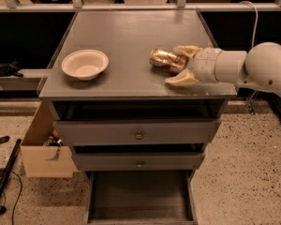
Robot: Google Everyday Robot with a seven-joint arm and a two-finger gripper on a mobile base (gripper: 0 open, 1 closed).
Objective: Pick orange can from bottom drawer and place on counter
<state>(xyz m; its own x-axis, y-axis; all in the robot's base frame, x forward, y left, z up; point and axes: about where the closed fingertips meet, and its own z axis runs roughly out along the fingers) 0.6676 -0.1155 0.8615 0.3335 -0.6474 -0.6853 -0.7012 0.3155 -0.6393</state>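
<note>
Camera view: reaching in over the counter [126, 36] from its right edge with the gripper [172, 65], holding both pale fingers [181, 79] spread to either side of the orange can [164, 59]. Showing the can lying on its side on the counter's right half, near its front edge. Showing the white bowl [85, 63] sitting on the counter's left half, and the bottom drawer [140, 196] standing pulled out far below the counter.

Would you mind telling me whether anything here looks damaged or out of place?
The orange can lies on its side on the right of the counter, visibly dented, with the gripper at it. The bottom drawer stands pulled out.
</note>
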